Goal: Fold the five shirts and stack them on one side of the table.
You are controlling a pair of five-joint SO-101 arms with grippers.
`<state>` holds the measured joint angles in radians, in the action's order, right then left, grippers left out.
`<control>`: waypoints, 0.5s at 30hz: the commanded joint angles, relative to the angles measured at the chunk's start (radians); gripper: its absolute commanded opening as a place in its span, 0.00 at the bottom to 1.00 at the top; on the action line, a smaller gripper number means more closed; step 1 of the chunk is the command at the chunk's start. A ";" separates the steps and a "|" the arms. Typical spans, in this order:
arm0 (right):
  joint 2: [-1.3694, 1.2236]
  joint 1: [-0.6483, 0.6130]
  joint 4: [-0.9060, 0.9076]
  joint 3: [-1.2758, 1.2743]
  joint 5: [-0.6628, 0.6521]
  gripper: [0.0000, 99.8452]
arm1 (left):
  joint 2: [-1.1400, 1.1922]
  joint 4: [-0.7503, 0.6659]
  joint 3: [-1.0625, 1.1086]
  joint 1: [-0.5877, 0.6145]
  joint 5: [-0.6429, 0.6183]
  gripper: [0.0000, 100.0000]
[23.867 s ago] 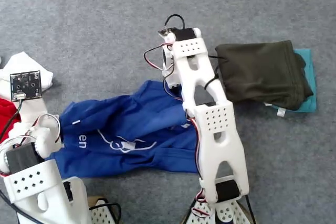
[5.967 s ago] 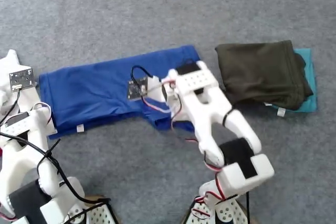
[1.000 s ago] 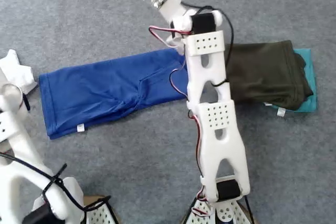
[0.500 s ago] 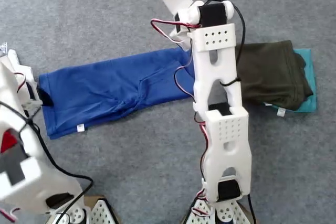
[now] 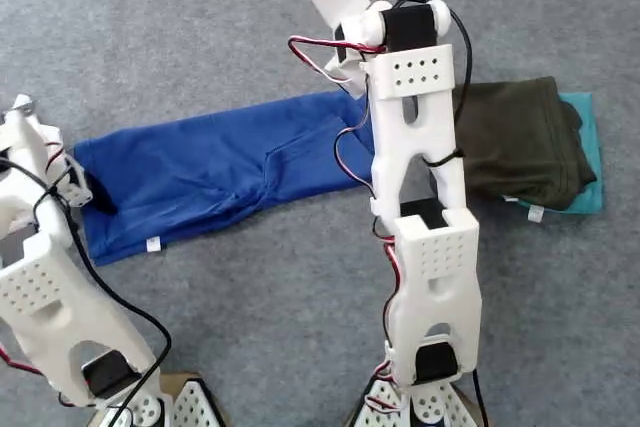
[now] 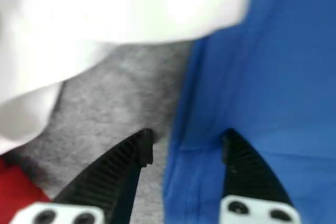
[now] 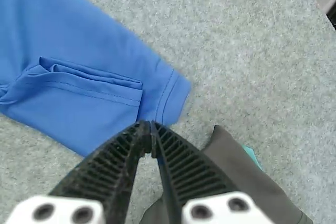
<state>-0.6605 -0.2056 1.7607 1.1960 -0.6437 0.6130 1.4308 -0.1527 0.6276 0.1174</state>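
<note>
A folded olive shirt lies on a teal shirt at the right of the grey counter. A white shirt and a red shirt lie by the left tool. The right arm crosses one end of the blue shirt, a long creased band mid-counter. The left tool gapes wide astride its left edge. The right tool is pinched closed on nothing.

High view: fixed overhead, facing down on the desk, arm bases at its near edge. Left wrist view: very close, looking past the left hand onto one end of the blue shirt. Right wrist view: farther off the desk, looking past the right hand onto the shirt's other end. All three views share that shirt.
</note>
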 commanded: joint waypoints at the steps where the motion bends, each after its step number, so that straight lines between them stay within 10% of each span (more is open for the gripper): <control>1: 0.068 -0.023 0.005 0.005 0.023 0.01 | 0.051 0.057 -0.076 -0.031 -0.003 0.11; 15: 0.268 -0.028 0.003 0.005 0.034 0.01 | 0.083 0.193 -0.271 -0.111 -0.087 0.03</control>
<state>-0.4948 -0.2256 1.7622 1.1960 -0.6160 0.6974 1.5750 -0.3399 0.5201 0.0591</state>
